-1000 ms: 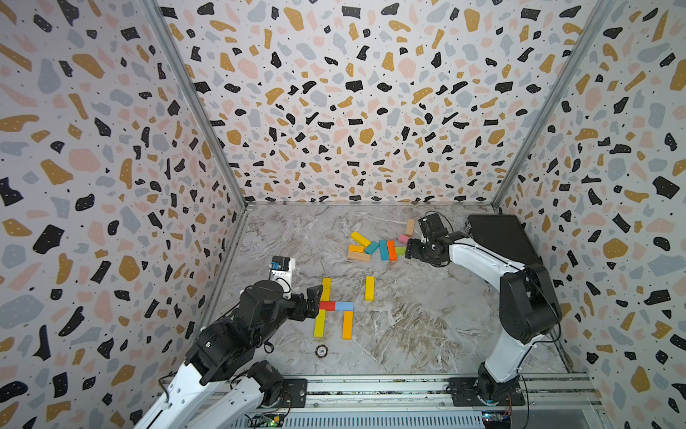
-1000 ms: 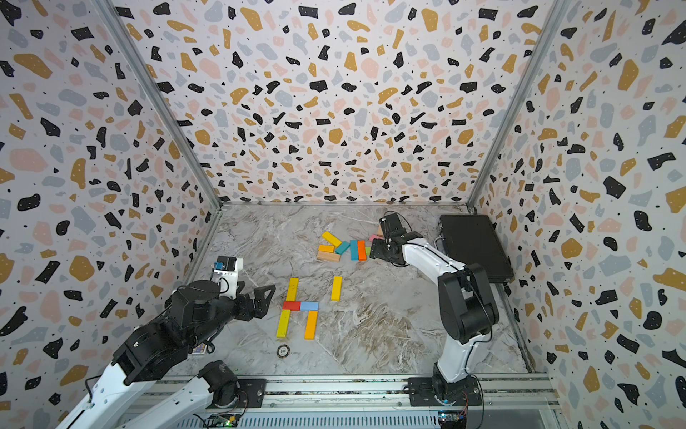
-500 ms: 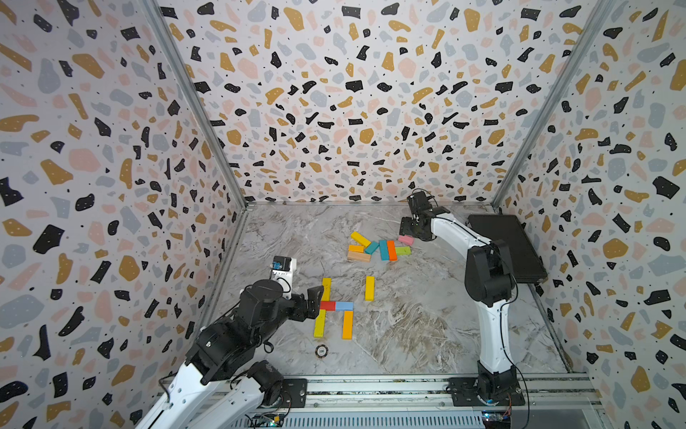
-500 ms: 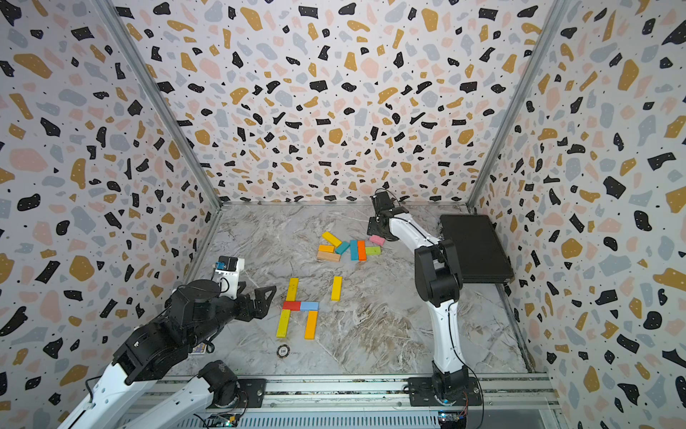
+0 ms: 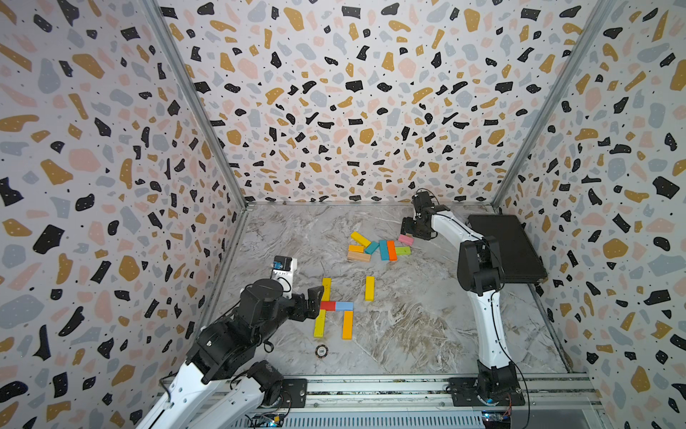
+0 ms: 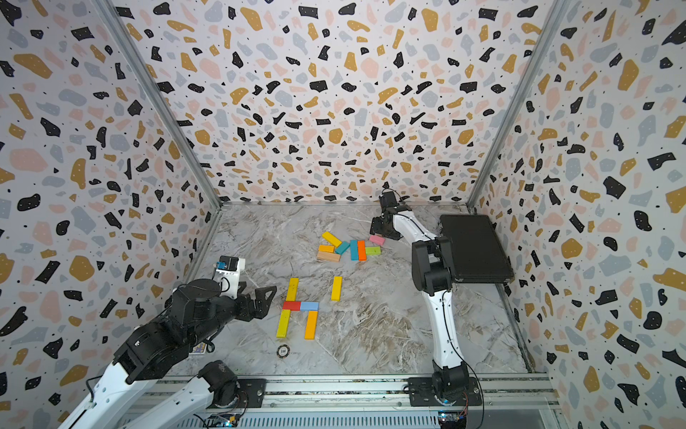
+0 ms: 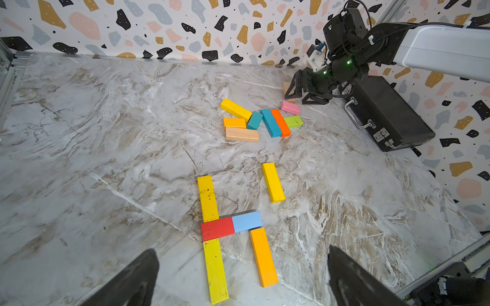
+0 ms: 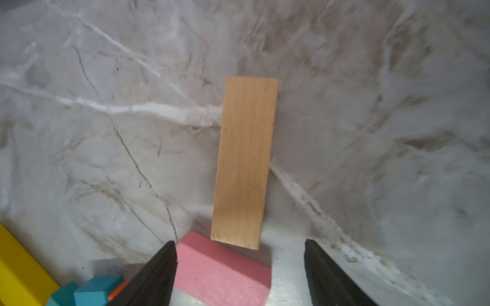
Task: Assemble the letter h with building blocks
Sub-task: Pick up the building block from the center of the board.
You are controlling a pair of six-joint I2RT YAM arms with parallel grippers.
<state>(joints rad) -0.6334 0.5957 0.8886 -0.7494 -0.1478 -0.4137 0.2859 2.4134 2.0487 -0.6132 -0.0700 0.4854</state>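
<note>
Five building blocks lie joined on the marble floor: a yellow (image 5: 326,289), a red (image 5: 327,305), a blue (image 5: 344,305), a second yellow (image 5: 319,323) and an orange (image 5: 347,324). A loose yellow block (image 5: 369,288) lies to their right. My left gripper (image 5: 315,302) is open high above the table, holding nothing. Farther back is a pile of several coloured blocks (image 5: 382,249). My right gripper (image 8: 238,243) hangs open over a pink block (image 8: 220,273) and a plain wood block (image 8: 245,159) whose near end overlaps the pink one.
A black case (image 5: 508,245) lies at the right, close behind the right arm. A small round disc marked 100 (image 5: 322,350) sits in front of the joined blocks. Patterned walls enclose the floor on three sides, and a metal rail (image 5: 371,386) runs along the front.
The right arm has swung its elbow inward and moved its gripper from the pile's right edge back toward the rear wall, its jaws narrowing slightly. The left arm and all blocks have stayed put.
</note>
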